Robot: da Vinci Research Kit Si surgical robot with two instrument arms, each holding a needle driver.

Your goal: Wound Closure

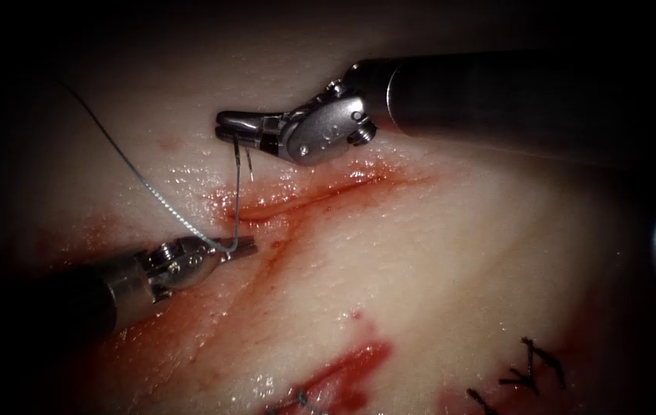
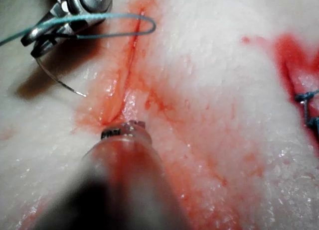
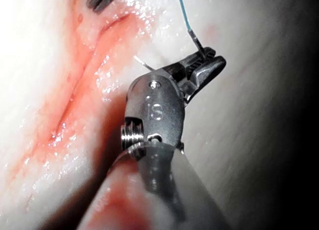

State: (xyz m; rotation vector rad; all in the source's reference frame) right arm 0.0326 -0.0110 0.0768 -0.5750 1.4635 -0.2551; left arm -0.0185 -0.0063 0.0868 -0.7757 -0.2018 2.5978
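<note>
My right tool (image 1: 224, 127) comes in from the right, jaws shut on the curved needle (image 1: 250, 165) close to its thread end. The needle hangs free above the tissue (image 1: 435, 253), near the left end of the cut (image 1: 320, 192), with its point bare (image 2: 83, 94). Blue-grey thread (image 1: 135, 173) runs from the needle down in a loop, passes by my left tool (image 1: 249, 246), then rises to the upper left. The left tool's jaws look shut just left of the cut, tip low over the tissue (image 2: 124, 126). The thread loop (image 2: 149, 25) hangs apart from it.
Red fluid wets the tissue around the cut and under the left shaft. A second red cut (image 1: 343, 369) with a blue stitch (image 1: 297, 400) lies toward the near edge. Dark stitches (image 1: 531, 369) sit at the lower right.
</note>
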